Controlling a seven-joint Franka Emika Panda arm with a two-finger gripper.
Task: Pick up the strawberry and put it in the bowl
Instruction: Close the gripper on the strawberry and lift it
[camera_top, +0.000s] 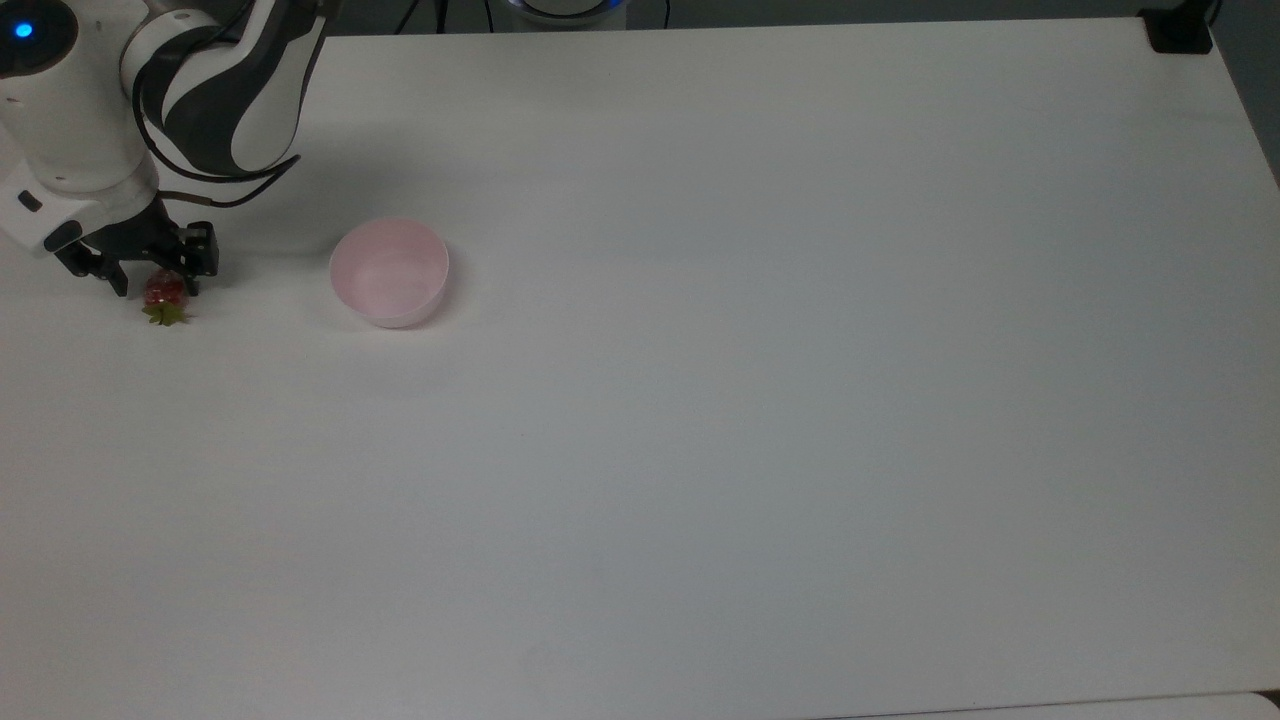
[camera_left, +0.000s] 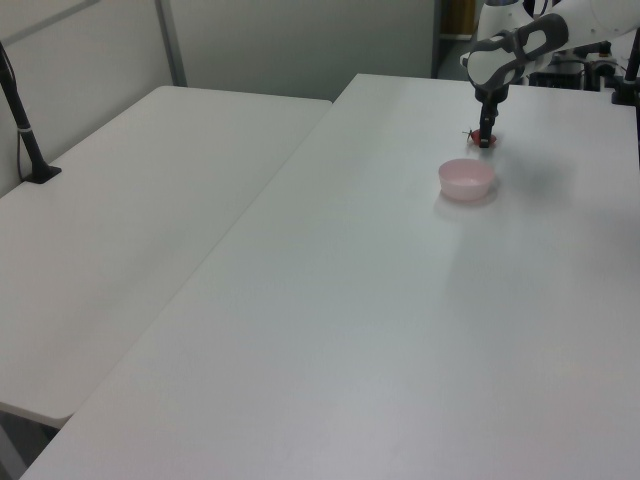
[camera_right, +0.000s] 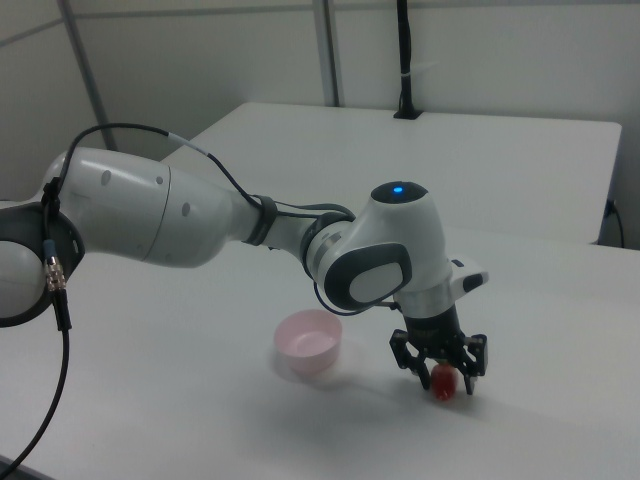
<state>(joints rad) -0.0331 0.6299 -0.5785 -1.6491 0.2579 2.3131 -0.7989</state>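
Straddling the strawberry (camera_top: 164, 293) on the table (camera_top: 700, 400), the gripper (camera_top: 156, 290) stands spread, fingers either side; the bowl (camera_top: 389, 271) sits near the strawberry.

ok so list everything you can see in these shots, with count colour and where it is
small glossy red strawberry with a green leafy cap: one, red and green, on the white table near the top view's left edge, between the gripper's fingers
small round pale pink plastic bowl: one, pale pink, upright on the table to the top view's right of the strawberry, apart from it
large white table: one, white, under everything
second white table: one, white, beside the first at the left view's left
black post: one, black, standing on the second table's outer edge
robot arm: one, white and grey
gripper: one, black, open, straddling the strawberry
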